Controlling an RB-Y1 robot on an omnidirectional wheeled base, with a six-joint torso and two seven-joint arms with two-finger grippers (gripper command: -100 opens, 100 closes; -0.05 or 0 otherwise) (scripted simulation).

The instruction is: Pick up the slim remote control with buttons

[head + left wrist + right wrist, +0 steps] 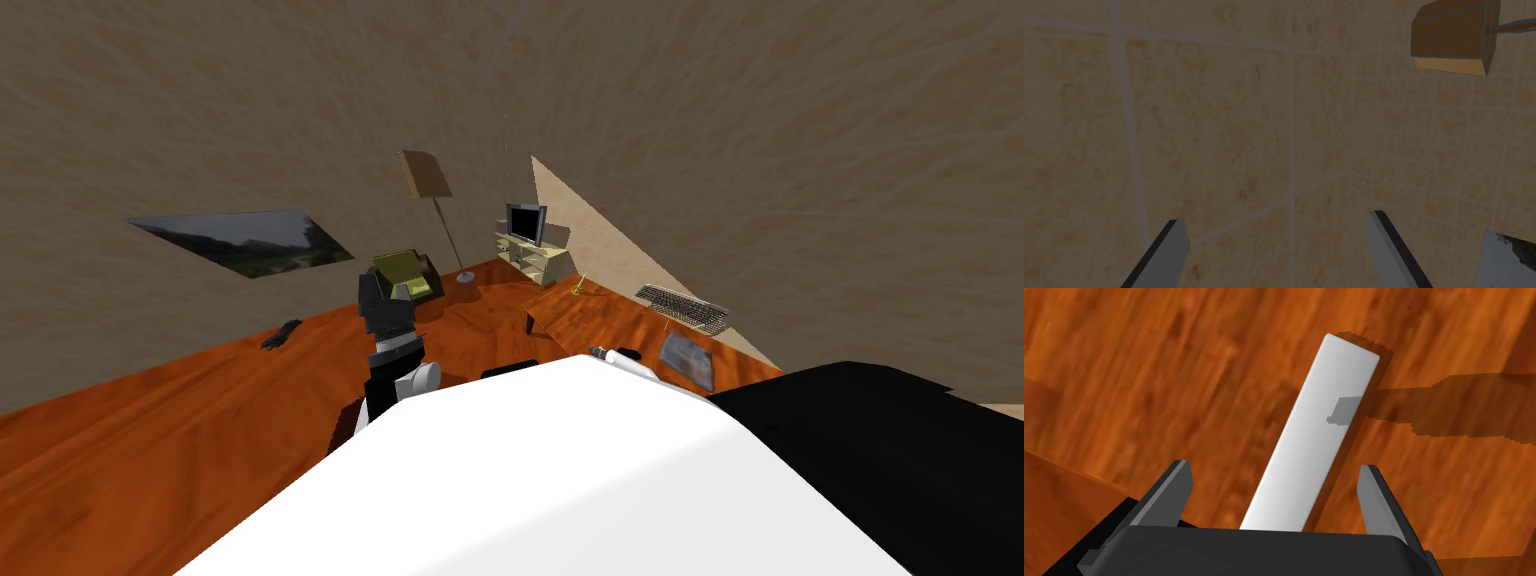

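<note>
The right hand [1274, 465] stands with its two fingers spread, one on each side of the single slim white remote [1319, 423], and neither finger touches it. The remote lies flat on the wooden counter [1149, 388] and shows one grey patch. In the head view it sits just right of centre, with one keyboard [682, 307] to its upper right. The left hand [1276, 217] is raised left of centre, its two fingers spread and empty.
</note>
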